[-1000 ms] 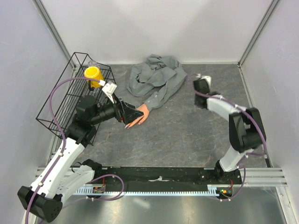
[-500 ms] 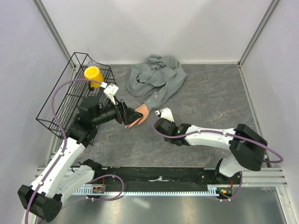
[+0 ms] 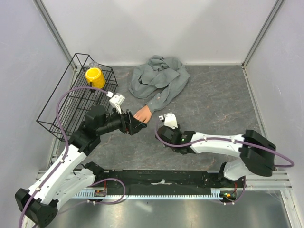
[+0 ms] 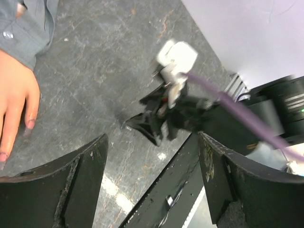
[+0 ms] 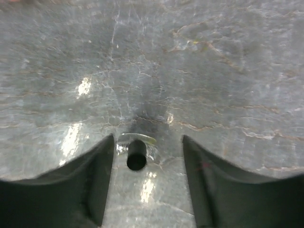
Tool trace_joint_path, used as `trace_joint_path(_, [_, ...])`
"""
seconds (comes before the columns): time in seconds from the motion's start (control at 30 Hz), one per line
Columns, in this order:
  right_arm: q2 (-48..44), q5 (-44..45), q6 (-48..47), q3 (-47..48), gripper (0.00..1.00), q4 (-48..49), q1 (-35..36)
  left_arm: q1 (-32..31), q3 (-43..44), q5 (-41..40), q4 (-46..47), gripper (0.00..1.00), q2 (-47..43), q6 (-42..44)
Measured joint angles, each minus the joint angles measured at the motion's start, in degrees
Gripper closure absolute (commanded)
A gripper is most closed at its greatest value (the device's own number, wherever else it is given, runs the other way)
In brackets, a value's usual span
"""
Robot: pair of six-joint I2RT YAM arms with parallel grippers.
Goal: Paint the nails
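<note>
The peach mannequin hand (image 3: pixel 143 114) lies on the table, coming out of a grey shirt sleeve (image 3: pixel 159 97). In the left wrist view its fingers (image 4: pixel 16 107) sit at the left edge, and a reddish nail (image 4: pixel 29 124) shows on one fingertip. My left gripper (image 3: pixel 137 126) (image 4: pixel 152 137) hovers open just beside the fingertips with nothing between its jaws. My right gripper (image 3: pixel 158 129) (image 5: pixel 148 138) is low over the table to the right of the hand and is open. A small clear bottle with a black cap (image 5: pixel 137 155) stands between its fingers, close to the left one.
The rest of the grey shirt (image 3: pixel 159 76) is bunched at the back. A black wire basket (image 3: pixel 61 109) stands at the left with a yellow cup (image 3: pixel 95 76) in it. The left wrist view also shows the right gripper's body and purple cable (image 4: pixel 223 95).
The right arm swung from the back right to the middle of the table beside the hand, and its jaws have parted. The left gripper shifted slightly nearer.
</note>
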Motion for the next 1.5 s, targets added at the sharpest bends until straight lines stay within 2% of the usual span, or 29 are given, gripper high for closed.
trace_joint_path(0.1, [-5.84, -0.13, 0.35, -1.36, 0.18, -0.57, 0.0, -2.01, -0.07, -1.36, -0.46, 0.21, 1.6, 0.02])
trace_joint_path(0.17, [-10.51, -0.07, 0.42, -2.21, 0.16, -0.68, 0.0, -3.96, -0.07, -2.71, -0.52, 0.23, 3.3, 0.02])
trace_joint_path(0.3, [-21.38, 2.84, 1.79, -2.47, 0.17, -5.35, -0.15, -11.96, 0.15, -8.81, -0.98, 0.24, 9.05, 0.11])
trace_joint_path(0.4, [-27.76, 6.93, 3.39, -2.03, 0.19, -11.34, -1.68, -19.28, 2.27, -15.15, -2.43, 0.23, 15.74, 0.48])
trace_joint_path(0.5, [-34.29, 10.6, 4.98, -1.84, 0.2, -17.27, -6.62, -26.18, 6.21, -21.86, -3.63, 0.23, 24.13, 0.9])
trace_joint_path(0.67, [-41.48, 12.37, 5.31, -1.84, 0.19, -22.93, -13.27, -33.53, 15.56, -31.85, -6.27, 0.34, 37.92, 1.49])
trace_joint_path(0.83, [-42.93, 10.67, 5.51, -2.05, 0.19, -24.26, -13.46, -35.47, 20.57, -38.32, -7.28, 0.35, 45.53, 2.14])
trace_joint_path(1.07, [-44.76, 8.94, 5.38, -2.51, 0.19, -24.65, -13.46, -35.5, 22.62, -41.68, -7.85, 0.36, 51.23, 2.23])
trace_joint_path(1.5, [-44.44, 7.19, 4.02, -3.5, 0.18, -23.74, -13.51, -35.5, 22.62, -43.1, -7.08, 0.57, 54.18, 2.56])
